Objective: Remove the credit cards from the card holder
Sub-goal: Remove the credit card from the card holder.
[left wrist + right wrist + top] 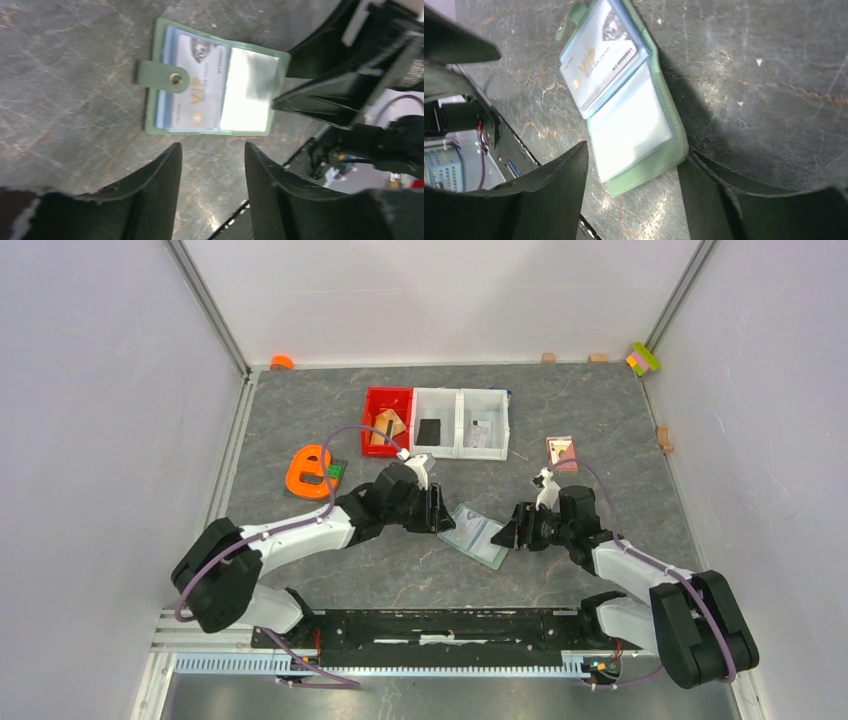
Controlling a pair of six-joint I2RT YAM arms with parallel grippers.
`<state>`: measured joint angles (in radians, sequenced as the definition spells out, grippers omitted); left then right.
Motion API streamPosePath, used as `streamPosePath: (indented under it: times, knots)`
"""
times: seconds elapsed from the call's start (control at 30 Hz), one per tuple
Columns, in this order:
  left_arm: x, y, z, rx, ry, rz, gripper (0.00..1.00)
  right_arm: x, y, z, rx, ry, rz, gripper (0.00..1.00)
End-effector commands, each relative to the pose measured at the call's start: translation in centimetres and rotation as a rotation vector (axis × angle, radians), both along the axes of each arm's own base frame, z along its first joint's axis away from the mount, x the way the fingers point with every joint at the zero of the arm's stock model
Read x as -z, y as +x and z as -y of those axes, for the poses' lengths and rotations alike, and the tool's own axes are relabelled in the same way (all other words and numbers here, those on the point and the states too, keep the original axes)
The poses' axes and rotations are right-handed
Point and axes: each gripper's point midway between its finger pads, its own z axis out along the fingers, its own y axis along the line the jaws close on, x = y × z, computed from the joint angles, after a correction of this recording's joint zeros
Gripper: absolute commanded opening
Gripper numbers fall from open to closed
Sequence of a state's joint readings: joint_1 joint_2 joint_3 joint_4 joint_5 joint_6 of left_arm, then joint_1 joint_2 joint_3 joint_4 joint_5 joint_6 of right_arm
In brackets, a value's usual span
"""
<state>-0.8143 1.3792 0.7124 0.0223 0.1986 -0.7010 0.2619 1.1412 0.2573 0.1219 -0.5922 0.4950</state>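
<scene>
One card holder [478, 535] was counted, and one credit card [192, 85] was seen in its pockets. Three bins were counted: one red bin [388, 392] and two white, the middle white bin [437, 393] and the end white bin [485, 393]. One card was counted in each: a tan-gold card [385, 428], a dark card [430, 429] and a pale card [481, 432]. Two grippers were counted, the left gripper [212, 147] and the right gripper [634, 152]. One pink square item [562, 451], three small tan blocks [548, 357], one large orange object [308, 472], one small orange object [282, 362] and one stack of coloured blocks [643, 358] were also counted.
</scene>
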Motion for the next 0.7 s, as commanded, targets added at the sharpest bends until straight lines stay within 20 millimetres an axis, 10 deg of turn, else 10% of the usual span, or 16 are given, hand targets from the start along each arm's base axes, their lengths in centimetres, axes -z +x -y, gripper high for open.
streamPosePath:
  times: [0.0,0.27,0.53,0.67]
  knots:
    - [2.5,1.3,-2.1,0.015,0.246,0.034,0.59,-0.6,0.9,-0.1,-0.007,-0.010,0.046,0.75]
    - [5.6,3.1,-1.4,0.062,0.366,0.018,0.65,0.0,1.3,-1.3,0.016,-0.031,0.033,0.68]
    - [7.4,4.4,-0.4,0.122,0.248,-0.016,0.68,-0.3,3.8,-0.9,0.020,-0.112,0.104,0.02]
    - [7.9,4.6,0.2,0.174,0.161,-0.064,0.75,-0.8,4.6,-1.4,-0.066,-0.151,0.132,0.00]
